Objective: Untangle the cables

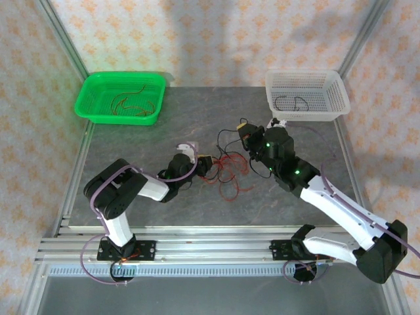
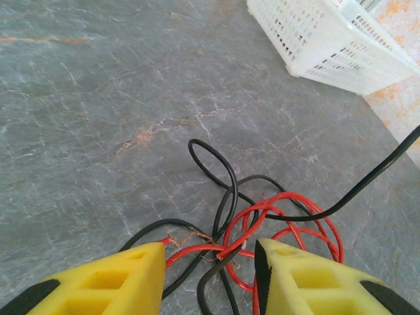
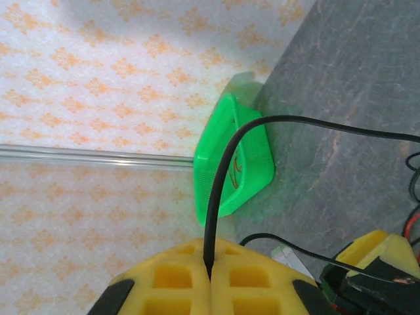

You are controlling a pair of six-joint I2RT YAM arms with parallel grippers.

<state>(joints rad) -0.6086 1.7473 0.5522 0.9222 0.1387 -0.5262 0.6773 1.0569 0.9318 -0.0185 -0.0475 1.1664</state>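
My right pincer [image 3: 210,275], clamped on thin black wire [image 3: 219,170]; left pincer [image 2: 210,262], apart astride red-and-black wire tangle [image 2: 259,209] (tugging may cinch).

Red and black cables [image 2: 257,215] on grey-veined table [image 2: 98,98] — green basket [image 1: 92,108], white basket [image 1: 336,98], yellow fingers [image 2: 111,282] — orange-flowered wallpaper [image 3: 98,85].

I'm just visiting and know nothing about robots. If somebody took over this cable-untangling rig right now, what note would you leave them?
Grippers: the left gripper has its jaws open, straddling red and black strands of the tangle on the table. The right gripper has its jaws shut on a black cable that leads back toward the tangle.
Done: a reddish cable lies in the green basket, and a second black cable lies in the white basket.
Left: free the held cable, then separate the rest, probably sorting by colour.
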